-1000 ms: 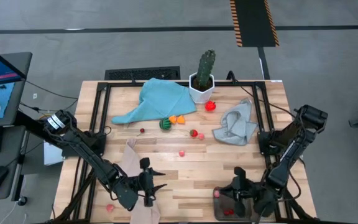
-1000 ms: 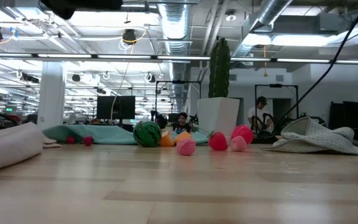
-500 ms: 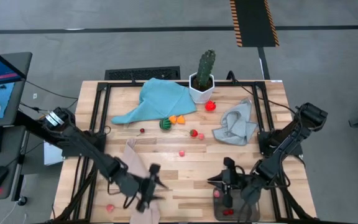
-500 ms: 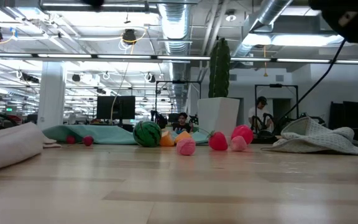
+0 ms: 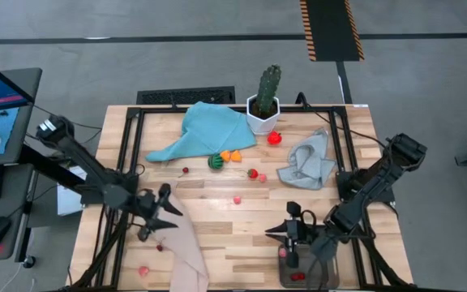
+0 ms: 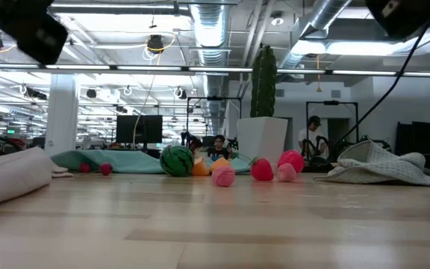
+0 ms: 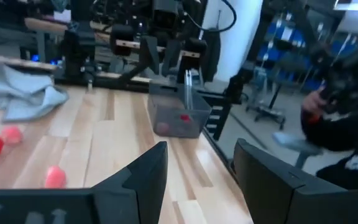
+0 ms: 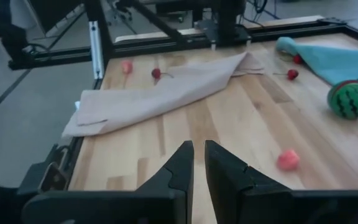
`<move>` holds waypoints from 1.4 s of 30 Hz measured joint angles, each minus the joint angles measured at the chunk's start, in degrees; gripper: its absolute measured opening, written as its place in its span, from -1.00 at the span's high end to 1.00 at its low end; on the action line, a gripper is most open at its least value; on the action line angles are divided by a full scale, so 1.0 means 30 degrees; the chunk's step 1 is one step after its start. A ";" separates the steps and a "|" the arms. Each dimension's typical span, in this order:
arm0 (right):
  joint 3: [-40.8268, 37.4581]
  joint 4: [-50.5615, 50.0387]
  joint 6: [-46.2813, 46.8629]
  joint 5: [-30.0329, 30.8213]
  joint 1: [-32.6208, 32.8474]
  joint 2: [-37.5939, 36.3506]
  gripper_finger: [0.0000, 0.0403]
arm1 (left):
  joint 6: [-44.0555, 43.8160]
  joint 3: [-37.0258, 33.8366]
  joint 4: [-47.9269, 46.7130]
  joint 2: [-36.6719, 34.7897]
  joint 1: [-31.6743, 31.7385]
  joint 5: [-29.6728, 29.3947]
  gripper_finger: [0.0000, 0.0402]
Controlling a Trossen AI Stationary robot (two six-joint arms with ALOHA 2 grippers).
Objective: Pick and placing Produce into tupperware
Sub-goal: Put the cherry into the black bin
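Here, both arms hang over the near half of the wooden table (image 5: 250, 231) with nothing in either claw. The left gripper (image 5: 159, 212) sits beside a beige cloth (image 5: 186, 251), its fingers (image 7: 143, 174) spread apart and empty, seemingly poised to reach for a piece. The right gripper (image 5: 292, 235) hovers just above the tub (image 5: 302, 272) at the table's near edge, fingers (image 8: 182, 168) nearly together with only a narrow slit between them and nothing in that slit. A pink and a red piece already lie inside the tub, as the left wrist view shows. Most of the produce waits farther back: a striped green ball (image 5: 215, 161) and an orange piece (image 5: 226, 156) by the blue cloth (image 5: 205, 130), red pieces (image 5: 275, 138) near the cactus (image 5: 266, 93) and the grey cloth (image 5: 308, 162), and a lone pink piece (image 5: 237, 199) mid-table. Two more small red ones (image 5: 143, 271) lie near the beige cloth, closest to the left arm, so the job looks barely begun
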 joint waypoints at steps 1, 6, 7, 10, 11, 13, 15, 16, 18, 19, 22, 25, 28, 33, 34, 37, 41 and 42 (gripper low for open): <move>0.0000 0.0043 -0.0009 -0.0002 -0.0159 0.0000 0.68 | -0.0504 -0.0324 -0.0305 -0.0527 -0.0132 -0.0058 0.14; 0.0000 0.0050 0.0020 -0.0679 -0.1040 0.0000 0.68 | -0.3221 -0.1193 -0.1342 -0.1929 -0.1011 0.0604 0.13; 0.0000 0.0060 0.0021 -0.0863 -0.1202 0.0000 0.68 | -0.3341 -0.1325 -0.1406 -0.2010 -0.1212 0.0606 0.13; 0.0000 0.0072 0.0041 -0.1000 -0.1591 0.0000 0.68 | -0.3362 -0.1431 -0.1711 -0.1954 -0.1668 0.0148 0.13; 0.0000 0.0070 0.0042 -0.1021 -0.1671 0.0000 0.68 | -0.3425 -0.1413 -0.2099 -0.1919 -0.1755 -0.0293 0.13; 0.0000 0.0072 0.0040 -0.1188 -0.1791 0.0002 0.68 | -0.3954 -0.1406 -0.3059 -0.1910 -0.1805 -0.1118 0.13; 0.0000 0.0064 0.0042 -0.1436 -0.1819 0.0007 0.68 | -0.5506 -0.1399 -0.4218 -0.1949 -0.1802 -0.1329 0.13; 0.0000 0.0064 0.0045 -0.1486 -0.1811 0.0007 0.68 | -0.6641 -0.1399 -0.4995 -0.1990 -0.1805 -0.1292 0.13; 0.0000 0.0051 0.0042 -0.1503 -0.1804 0.0014 0.68 | -0.8995 -0.1399 -0.6534 -0.2079 -0.1824 -0.1214 0.13; 0.0000 0.0043 0.0042 -0.1510 -0.1779 0.0015 0.68 | -1.0095 -0.1399 -0.7225 -0.2086 -0.1866 -0.1153 0.13; 0.0000 0.0043 0.0042 -0.1510 -0.1753 0.0015 0.68 | -1.2703 -0.1399 -0.8084 -0.2072 -0.2194 -0.1414 0.13; 0.0000 0.0043 0.0045 -0.1510 -0.1761 0.0025 0.68 | -1.3636 -0.1371 -0.7666 -0.2084 -0.2320 -0.1041 0.13; 0.0000 0.0035 0.0018 -0.1505 -0.1771 0.0029 0.68 | -1.4326 -0.0598 -0.8401 -0.2079 -0.2315 -0.0379 0.13; 0.0000 -0.0156 -0.0104 -0.1518 -0.2023 0.0029 0.68 | -1.6516 0.2023 -1.3145 -0.2016 -0.2315 -0.2356 0.14; 0.0000 -0.0256 -0.0115 -0.1518 -0.2094 0.0029 0.68 | -1.7367 0.2625 -1.4183 -0.1931 -0.2315 -0.2920 0.14; 0.0000 -0.0703 -0.0128 -0.1510 -0.2359 0.0029 0.68 | -1.9784 0.4551 -1.8166 -0.1490 -0.2315 -0.4051 0.14; 0.0000 -0.1115 -0.0126 -0.1511 -0.2631 0.0029 0.68 | -2.3037 0.7077 -2.3632 -0.0344 -0.2350 -0.2839 0.14; 0.0000 -0.1263 -0.0126 -0.1518 -0.2679 0.0029 0.68 | -2.3931 0.7592 -2.4730 0.0185 -0.2441 -0.2521 0.14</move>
